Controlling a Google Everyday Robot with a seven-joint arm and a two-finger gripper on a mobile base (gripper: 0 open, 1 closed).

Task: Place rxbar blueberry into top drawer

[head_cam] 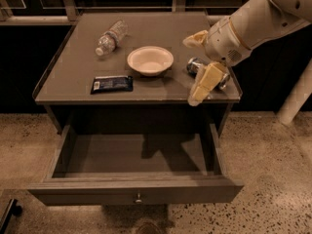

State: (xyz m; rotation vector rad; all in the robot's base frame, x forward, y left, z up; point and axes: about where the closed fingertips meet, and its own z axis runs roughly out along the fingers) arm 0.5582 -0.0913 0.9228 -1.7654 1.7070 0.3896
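Observation:
The rxbar blueberry (112, 84), a flat dark bar with a white patch at its left end, lies near the front left edge of the table top (73, 67). The top drawer (87, 191) stands pulled out below the table and is empty inside; its round knob (138, 197) is at the front centre. My gripper (191, 71) hangs over the table's right front part, well to the right of the bar. It is open and empty, with one finger (195, 38) up and one (204, 83) down.
A white bowl (150, 60) sits mid-table. A clear plastic bottle (111, 36) lies at the back left. A blue-silver can (194, 66) lies at the right, partly hidden behind my gripper. Speckled floor surrounds the table; a white post (297, 94) stands at the right.

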